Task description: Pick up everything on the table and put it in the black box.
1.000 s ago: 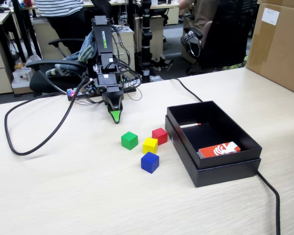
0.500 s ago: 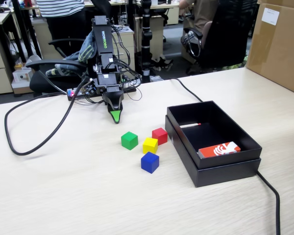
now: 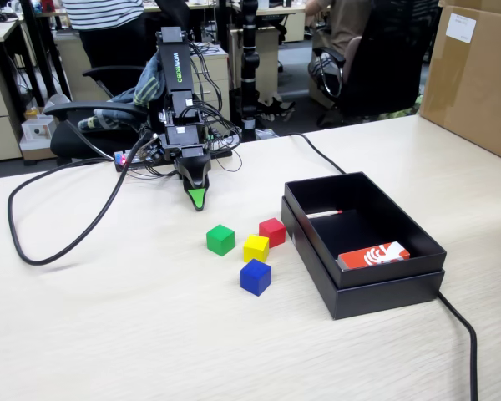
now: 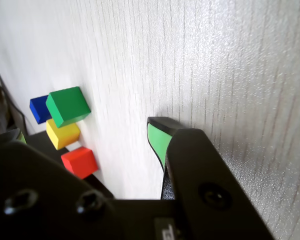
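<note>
On the table [image 3: 108, 326] I see my gripper [image 3: 198, 201] pointing down near the arm's base, holding nothing; both green-faced tips show, so I can tell that the jaws are spread. The green cube [image 3: 220, 240], yellow cube [image 3: 255, 248], red cube [image 3: 272, 231] and blue cube [image 3: 255, 277] sit clustered just beside the black box [image 3: 376, 288], which holds a card [image 3: 373, 256].
</note>
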